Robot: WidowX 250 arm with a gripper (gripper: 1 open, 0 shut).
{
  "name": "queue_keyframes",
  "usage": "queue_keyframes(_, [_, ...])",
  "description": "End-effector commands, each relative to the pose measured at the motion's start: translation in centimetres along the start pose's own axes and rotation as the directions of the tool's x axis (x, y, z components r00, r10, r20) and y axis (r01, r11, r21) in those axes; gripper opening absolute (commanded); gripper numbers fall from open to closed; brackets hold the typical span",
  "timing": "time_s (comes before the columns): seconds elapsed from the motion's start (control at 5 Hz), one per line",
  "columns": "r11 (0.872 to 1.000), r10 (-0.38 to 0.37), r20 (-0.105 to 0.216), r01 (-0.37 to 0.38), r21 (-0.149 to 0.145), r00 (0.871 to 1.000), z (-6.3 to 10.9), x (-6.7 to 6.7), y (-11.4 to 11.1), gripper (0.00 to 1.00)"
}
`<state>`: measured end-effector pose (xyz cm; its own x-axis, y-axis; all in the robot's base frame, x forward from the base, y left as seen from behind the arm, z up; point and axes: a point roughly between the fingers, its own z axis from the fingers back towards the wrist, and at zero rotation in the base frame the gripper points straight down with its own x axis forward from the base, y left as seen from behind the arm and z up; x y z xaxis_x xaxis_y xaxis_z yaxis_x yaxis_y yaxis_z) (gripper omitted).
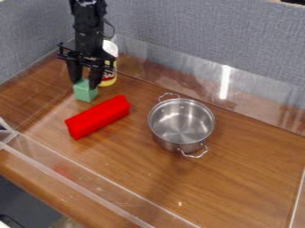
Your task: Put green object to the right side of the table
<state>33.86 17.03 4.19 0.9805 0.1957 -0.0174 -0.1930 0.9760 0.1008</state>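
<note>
Fingers point(86, 75) around small green block point(85, 90)

A red block point(96, 117) lies flat left of centre, its long axis running diagonally from near-left to far-right. Just to its right stands a steel pot point(181, 125), upright and open, with small handles on its far-left and near-right sides; pot and block are near each other but apart. At the far left, a yellow and white object point(110, 73) with a red band shows only partly. A grey fabric backdrop point(202, 31) runs behind the far side.
</note>
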Motion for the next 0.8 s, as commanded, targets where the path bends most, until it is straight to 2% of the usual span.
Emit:
queue_keyframes(0.0, [1.000,-0.013,0.084,0.012,0.005,0.996,3.5,0.3,0.2,0.00])
queue_keyframes(0.6, [0.998,-0.056,0.139,0.058,-0.008,0.989,7.0,-0.7,-0.7,0.00])
